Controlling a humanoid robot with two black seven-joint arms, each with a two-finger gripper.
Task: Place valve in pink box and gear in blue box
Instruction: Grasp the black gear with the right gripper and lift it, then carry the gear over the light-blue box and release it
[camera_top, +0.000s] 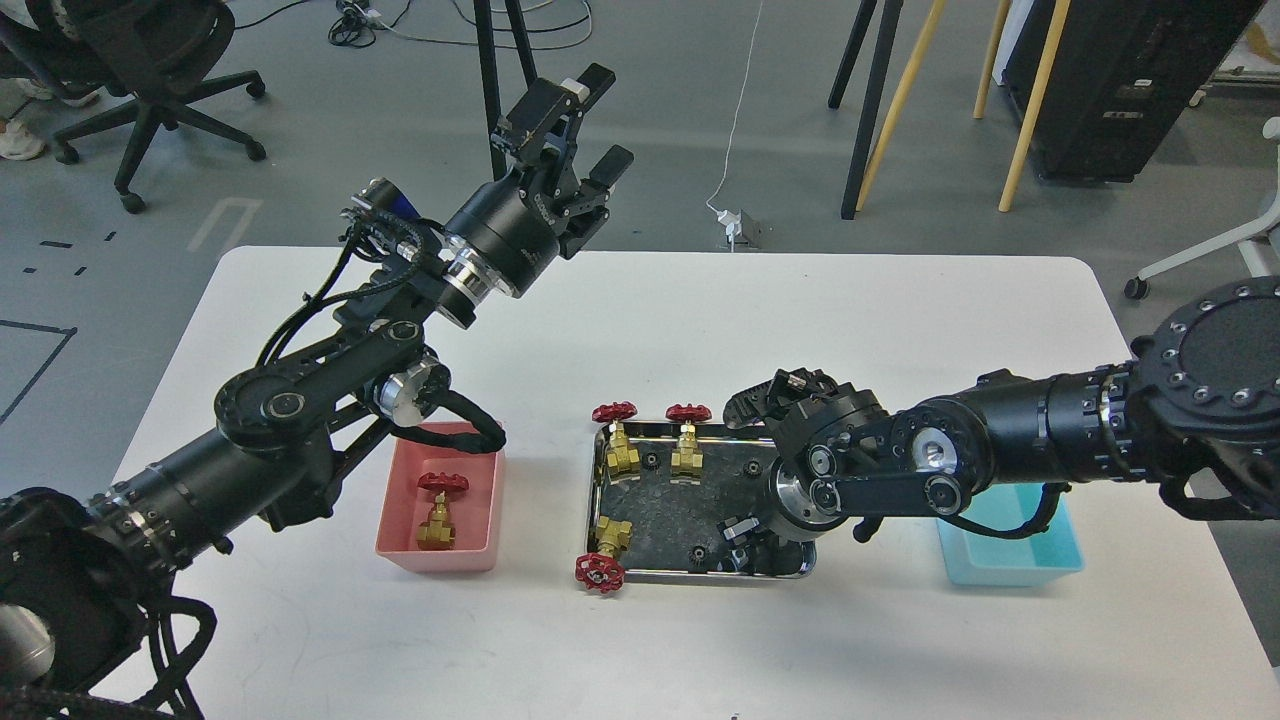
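Observation:
One valve lies in the pink box. Three more valves stand at the steel tray: two at its far left and one at its near left corner. Small black gears lie on the tray's dark mat. My right gripper points down into the tray's near right corner; its fingers are dark and partly hidden by the wrist. The blue box sits right of the tray, partly behind my right arm. My left gripper is open and empty, raised above the table's far edge.
The white table ends just beyond my left gripper. Tripod legs, wooden easel legs and an office chair stand on the floor behind it. My left forearm hangs over the pink box's far left corner.

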